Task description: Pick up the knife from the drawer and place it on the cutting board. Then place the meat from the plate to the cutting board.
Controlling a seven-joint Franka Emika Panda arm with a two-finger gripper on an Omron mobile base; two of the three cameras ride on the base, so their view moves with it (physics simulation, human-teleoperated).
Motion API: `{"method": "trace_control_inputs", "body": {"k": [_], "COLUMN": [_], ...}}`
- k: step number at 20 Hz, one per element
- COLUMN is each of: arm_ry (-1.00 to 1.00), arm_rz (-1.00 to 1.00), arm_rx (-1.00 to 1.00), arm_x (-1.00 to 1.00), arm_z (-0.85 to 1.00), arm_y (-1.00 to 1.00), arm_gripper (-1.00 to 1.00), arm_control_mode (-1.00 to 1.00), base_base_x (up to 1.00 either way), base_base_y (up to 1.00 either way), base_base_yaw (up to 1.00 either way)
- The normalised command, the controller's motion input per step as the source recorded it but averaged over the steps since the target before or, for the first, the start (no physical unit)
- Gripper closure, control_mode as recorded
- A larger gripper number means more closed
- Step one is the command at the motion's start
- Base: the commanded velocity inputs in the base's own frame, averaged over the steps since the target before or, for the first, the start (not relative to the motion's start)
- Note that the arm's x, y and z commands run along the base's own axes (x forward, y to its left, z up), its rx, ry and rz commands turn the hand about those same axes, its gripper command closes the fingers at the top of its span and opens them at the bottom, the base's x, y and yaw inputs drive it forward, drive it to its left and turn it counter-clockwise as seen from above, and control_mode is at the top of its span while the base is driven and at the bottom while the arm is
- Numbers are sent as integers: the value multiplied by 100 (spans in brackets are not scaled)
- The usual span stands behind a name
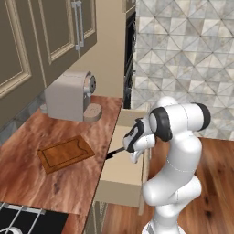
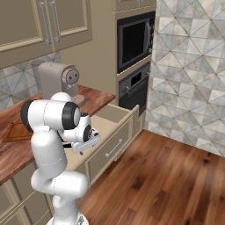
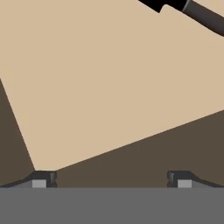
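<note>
The drawer (image 1: pixel 119 185) stands pulled out from the counter, its silver bar handle on the front (image 2: pixel 113 148). My gripper (image 3: pixel 111 180) hangs open just above the drawer's pale tan floor (image 3: pixel 100 78), nothing between its fingertips (image 3: pixel 43 179). The knife (image 3: pixel 204 16) lies on that floor beyond the gripper, black blade and dark handle crossing the hand view's top right corner. Part of it (image 1: pixel 114 153) pokes out from behind my hand. The cutting board (image 1: pixel 66 153) lies bare on the wooden counter left of the drawer, and its edge (image 2: pixel 15 131) shows behind my arm. The plate and the meat are out of view.
A beige coffee machine (image 1: pixel 68 96) stands at the back of the counter beyond the board. A stove top (image 1: pixel 27 221) begins at the counter's near end. A built-in oven and microwave (image 2: pixel 134 41) stand past the drawer, with a tiled wall and wooden floor (image 2: pixel 167 184) beside it.
</note>
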Motion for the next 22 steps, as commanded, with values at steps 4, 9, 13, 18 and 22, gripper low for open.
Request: {"method": "trace_control_inputs", "body": {"k": [4, 9, 13, 18, 22], "arm_ry": [7, 7, 8, 9, 9], "arm_rz": [0, 0, 0, 0, 0], "arm_rx": [0, 1, 1, 2, 3], "arm_x": [-27, -39, -43, -42, -40], "arm_z": [-24, -27, -23, -22, -25], "arm_y": [-23, -35, -42, -49, -54], "arm_gripper": [-100, -100, -100, -100, -100], "arm_control_mode": [-100, -100, -100, -100, -100], "base_base_x": [0, 0, 0, 0, 0], "base_base_y": [0, 0, 0, 0, 0], "base_base_yaw": [0, 0, 0, 0, 0]}}
